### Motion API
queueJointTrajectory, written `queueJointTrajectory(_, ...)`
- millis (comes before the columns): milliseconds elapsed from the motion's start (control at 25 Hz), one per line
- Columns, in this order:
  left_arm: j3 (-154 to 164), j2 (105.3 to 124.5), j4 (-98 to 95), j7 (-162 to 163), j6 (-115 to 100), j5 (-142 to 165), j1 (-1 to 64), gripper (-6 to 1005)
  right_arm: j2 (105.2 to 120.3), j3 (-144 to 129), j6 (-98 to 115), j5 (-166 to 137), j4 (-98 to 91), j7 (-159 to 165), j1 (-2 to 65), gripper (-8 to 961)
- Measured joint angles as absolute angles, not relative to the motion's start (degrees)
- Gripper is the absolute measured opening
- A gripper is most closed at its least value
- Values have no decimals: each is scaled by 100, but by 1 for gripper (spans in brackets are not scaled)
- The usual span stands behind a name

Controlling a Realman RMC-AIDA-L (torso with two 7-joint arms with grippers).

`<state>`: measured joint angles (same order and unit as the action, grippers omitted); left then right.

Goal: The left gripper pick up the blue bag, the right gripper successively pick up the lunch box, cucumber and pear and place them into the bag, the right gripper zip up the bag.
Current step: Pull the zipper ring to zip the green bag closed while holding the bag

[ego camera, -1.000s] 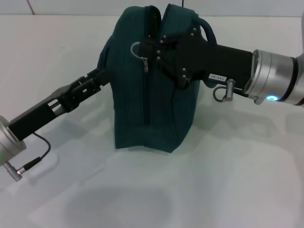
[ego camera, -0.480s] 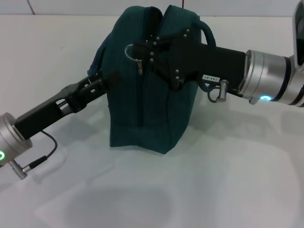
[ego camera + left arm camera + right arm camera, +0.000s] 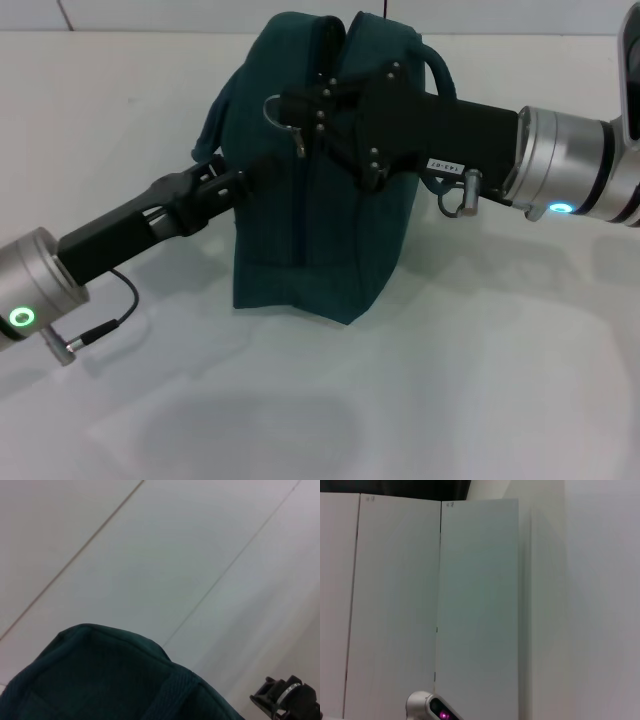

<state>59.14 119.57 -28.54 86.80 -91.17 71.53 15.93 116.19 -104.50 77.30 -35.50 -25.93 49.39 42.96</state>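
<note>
The blue bag (image 3: 305, 210) stands upright in the middle of the white table, and its top also fills the lower part of the left wrist view (image 3: 105, 680). My left gripper (image 3: 232, 182) reaches in from the left and is open at the bag's left side below the carry strap (image 3: 211, 118). From the right, my right gripper (image 3: 296, 104) lies across the bag's top, shut at the zip pull with its metal ring (image 3: 272, 108). Lunch box, cucumber and pear are out of view.
The white table (image 3: 450, 380) spreads around the bag on all sides. The right wrist view holds mostly pale wall panels (image 3: 475, 605). A cable hangs from my left arm's wrist (image 3: 95, 330) near the table's left front.
The bag and my right gripper with the zip ring shifted a little to the left. My left arm pushed in further toward the bag's side.
</note>
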Motion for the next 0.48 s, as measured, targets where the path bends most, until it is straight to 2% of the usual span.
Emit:
queueJointTrajectory(200,6195,11965,-2857,8414,-9147,7162,1685,792,11618,-10450,7737,-3536,-2593,4939,4238,17)
queueJointTrajectory(480,6226,11969,-2821,8250,-9162,7150,1797,621,11618,-10465,7761,-3481,-2593,4996,4148,17)
